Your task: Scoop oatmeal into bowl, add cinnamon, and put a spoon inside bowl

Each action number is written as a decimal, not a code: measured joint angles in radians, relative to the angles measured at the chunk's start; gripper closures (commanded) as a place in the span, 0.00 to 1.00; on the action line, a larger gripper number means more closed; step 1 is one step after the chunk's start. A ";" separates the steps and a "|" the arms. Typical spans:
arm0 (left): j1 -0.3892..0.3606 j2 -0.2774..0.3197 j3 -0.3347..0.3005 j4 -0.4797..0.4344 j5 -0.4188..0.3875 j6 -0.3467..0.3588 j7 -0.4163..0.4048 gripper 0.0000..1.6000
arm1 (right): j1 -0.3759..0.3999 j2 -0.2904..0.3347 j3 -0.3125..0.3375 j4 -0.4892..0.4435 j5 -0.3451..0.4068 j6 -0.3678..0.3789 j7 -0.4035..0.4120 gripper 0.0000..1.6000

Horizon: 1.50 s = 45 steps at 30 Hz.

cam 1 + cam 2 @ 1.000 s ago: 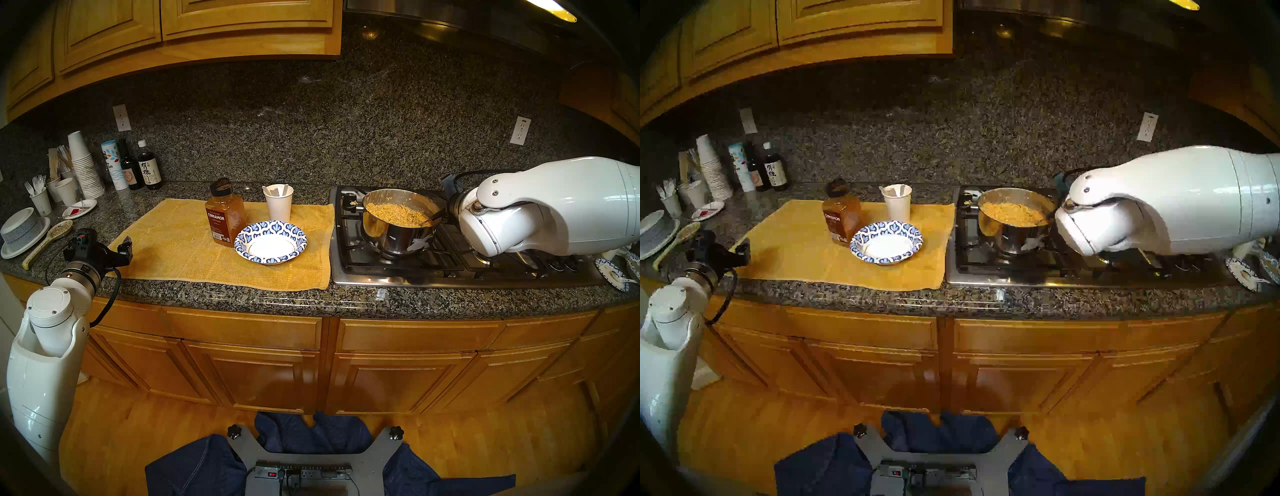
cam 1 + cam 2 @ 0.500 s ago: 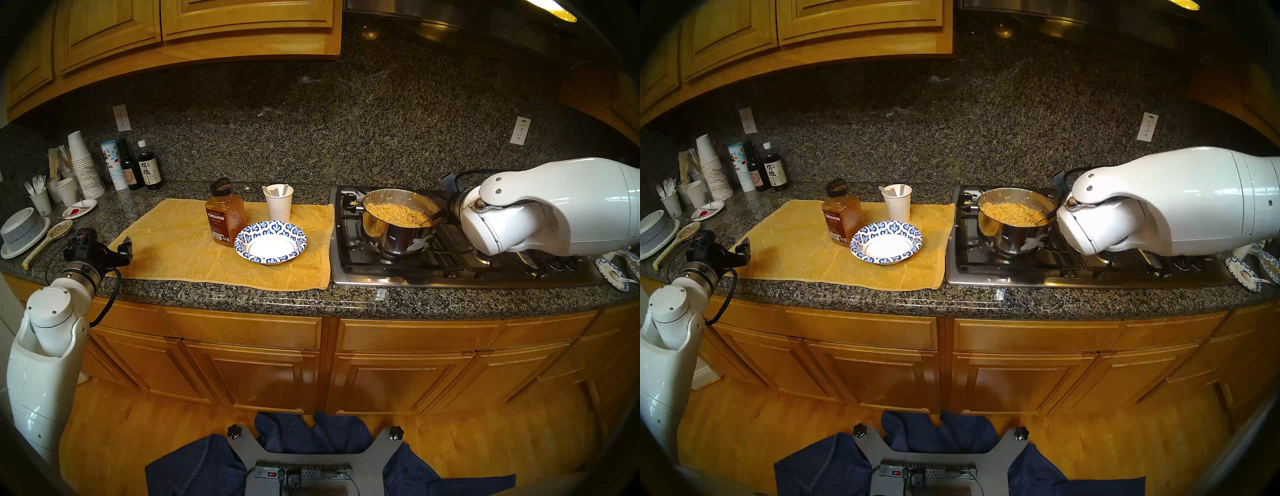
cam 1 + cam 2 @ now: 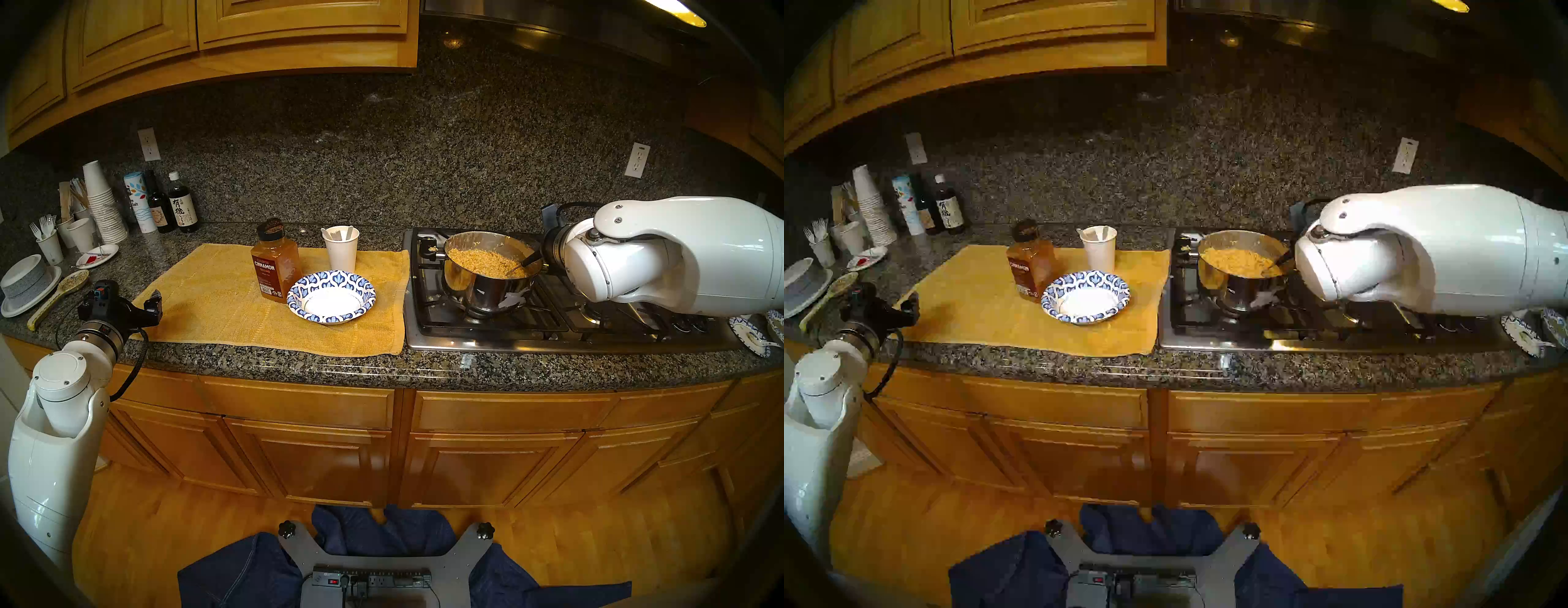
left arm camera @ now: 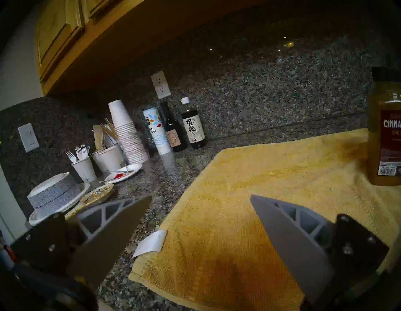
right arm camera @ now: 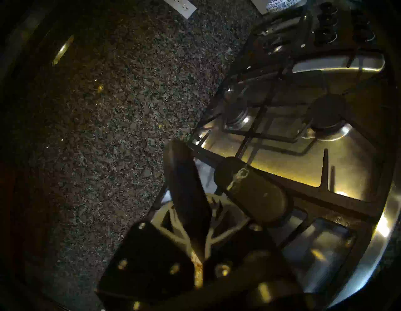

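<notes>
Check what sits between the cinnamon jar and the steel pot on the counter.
In the head views, the blue-patterned bowl and a white paper cup sit between the cinnamon jar and the steel pot, on the yellow towel.

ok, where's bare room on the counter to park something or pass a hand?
Free: the yellow towel between the open left gripper and the cinnamon; also its front strip before the bowl. Crowded: the back-left corner with stacked cups, sauce bottles and grey bowls. The stove carries the pot, with the right arm over it.

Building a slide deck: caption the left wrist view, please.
Open left pincer hovers over yellow towel, cinnamon jar at right.
</notes>
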 measured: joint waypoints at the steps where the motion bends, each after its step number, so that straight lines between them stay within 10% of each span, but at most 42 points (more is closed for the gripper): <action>1: 0.000 0.000 0.000 0.000 0.000 0.000 0.000 0.00 | -0.011 0.005 0.014 0.001 0.000 0.000 -0.001 1.00; 17: 0.000 0.000 0.000 0.000 0.000 0.000 0.000 0.00 | -0.177 0.070 0.199 0.024 0.000 -0.001 -0.021 1.00; 45: 0.000 0.000 0.000 0.000 -0.001 0.000 0.001 0.00 | -0.212 0.166 0.316 0.018 0.001 0.000 -0.069 1.00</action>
